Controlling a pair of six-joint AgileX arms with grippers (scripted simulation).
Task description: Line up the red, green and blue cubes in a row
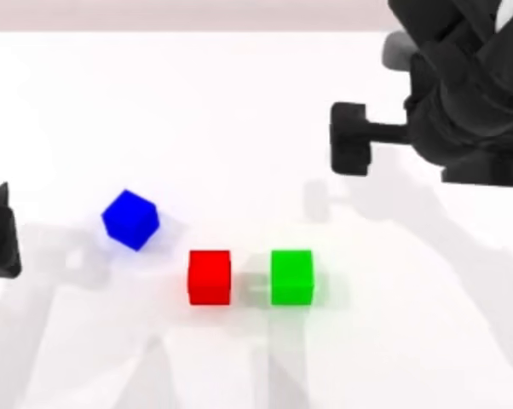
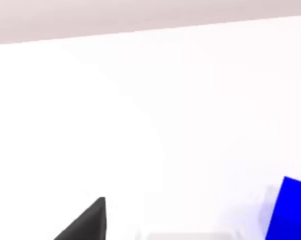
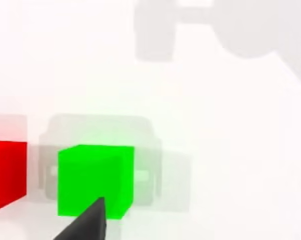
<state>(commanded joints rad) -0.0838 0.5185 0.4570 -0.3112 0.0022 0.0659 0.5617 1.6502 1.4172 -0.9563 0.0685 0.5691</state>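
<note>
In the top view the red cube [image 1: 210,277] and the green cube [image 1: 291,277] sit side by side near the table's front, a small gap apart. The blue cube [image 1: 130,219] lies to their left and slightly farther back, turned at an angle. My right gripper [image 1: 350,139] hangs open and empty above the table, behind and to the right of the green cube [image 3: 95,180]. One of its fingers [image 3: 90,222] shows over that cube, with the red cube [image 3: 8,172] beside it. My left gripper [image 1: 1,234] stays at the left edge, open, with the blue cube [image 2: 290,210] off to one side.
The white table [image 1: 239,102] ends in a pale edge along the back. The right arm's dark body [image 1: 469,94] fills the back right corner. Soft arm shadows fall across the front of the table.
</note>
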